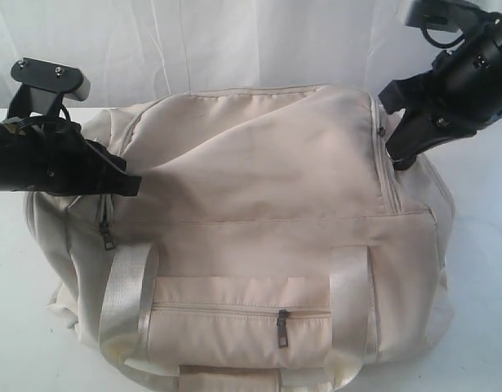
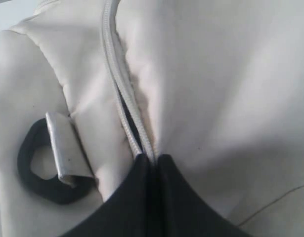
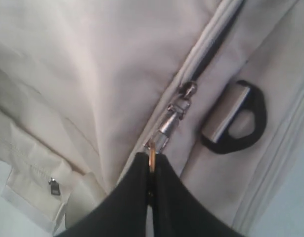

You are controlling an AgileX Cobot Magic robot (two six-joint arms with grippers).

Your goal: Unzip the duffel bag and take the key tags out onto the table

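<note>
While the duffel bag lies on the white worktop, I hold it at both ends. At the bag's left end my left jaws are pinched shut on the bag itself, on the main zipper seam, whose teeth run straight in between them. A thin dark slit shows in the teeth just ahead of that grip, nothing wider. Beside the seam, on the bag's left end panel, a black D-ring sits in a webbing loop, and a small side pull hangs lower down.

Across the bag's front, two pale handles flank the front pocket, and its pocket pull hangs from the zip line.

At the bag's right end my right jaws are closed on the ring of the zipper pull, which stretches taut from its slider. A second D-ring lies just beside it.

I judge the unzipping well along: the pull is gripped, the bag is braced, and the zipper is parted behind the slider. Left to do: draw the slider along, part the opening, reach in, and set the key tags on the worktop.

Nothing of the bag's inside shows. I see no key tags anywhere, on the bag or on the worktop around it, so I take them to be inside.
</note>
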